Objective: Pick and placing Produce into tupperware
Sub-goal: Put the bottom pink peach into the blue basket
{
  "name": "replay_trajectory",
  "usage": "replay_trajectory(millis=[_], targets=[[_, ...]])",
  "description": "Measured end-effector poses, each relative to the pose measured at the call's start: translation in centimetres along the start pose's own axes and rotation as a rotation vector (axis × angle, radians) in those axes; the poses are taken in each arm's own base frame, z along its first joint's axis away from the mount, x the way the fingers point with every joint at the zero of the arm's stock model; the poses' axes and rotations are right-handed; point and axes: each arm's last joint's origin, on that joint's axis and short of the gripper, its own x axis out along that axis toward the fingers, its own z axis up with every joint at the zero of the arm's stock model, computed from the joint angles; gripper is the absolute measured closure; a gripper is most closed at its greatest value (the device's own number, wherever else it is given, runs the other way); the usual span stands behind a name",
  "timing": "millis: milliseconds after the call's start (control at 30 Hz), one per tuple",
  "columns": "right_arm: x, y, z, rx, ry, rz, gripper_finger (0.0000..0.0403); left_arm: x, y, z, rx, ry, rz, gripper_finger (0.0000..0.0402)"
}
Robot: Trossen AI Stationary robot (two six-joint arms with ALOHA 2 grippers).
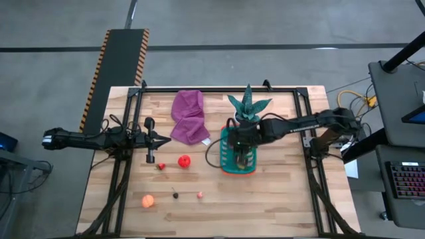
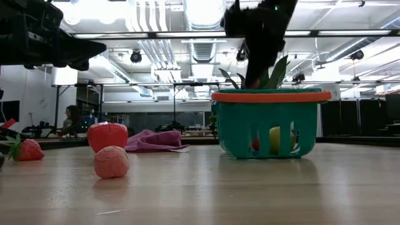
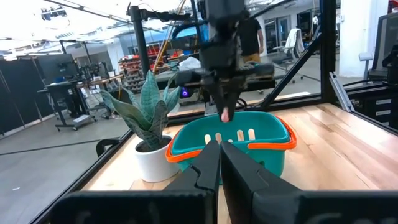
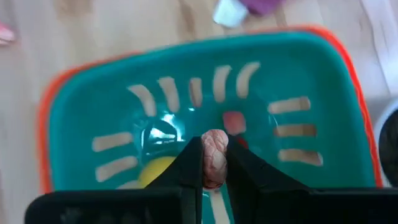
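Pink fruit (image 2: pixel 112 162) nearest on wood table (image 2: pixel 262 194); person (image 2: pixel 70 119) seated behind.

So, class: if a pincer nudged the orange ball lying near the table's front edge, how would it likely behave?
The orange ball looks round, so it would probably roll rather than slide. It lies alone on bare flat wood of the table, with no other produce touching it, so nothing would likely stop it soon. It is small beside the tupperware, so probably light.

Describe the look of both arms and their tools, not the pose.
Both arms are dark, slim, jointed links with black cables alongside. The left tool has a short black crossbar behind two tapering fingers. The right tool has matte black, wedge-shaped fingers.
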Motion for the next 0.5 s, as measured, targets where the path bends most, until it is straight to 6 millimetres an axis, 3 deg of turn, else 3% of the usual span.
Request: replay_trajectory(millis=[233,500], targets=[[1.5,-2.0,-1.0,0.123,0.054,-0.061,0.0365,0.0,0.0,0.0,0.0,0.0,0.0,0.0402],[1.8,-2.2,-1.3,0.143,0.048,-0.13,0.0365,0.0,0.0,0.0,0.0,0.001,0.0,0.0402]])
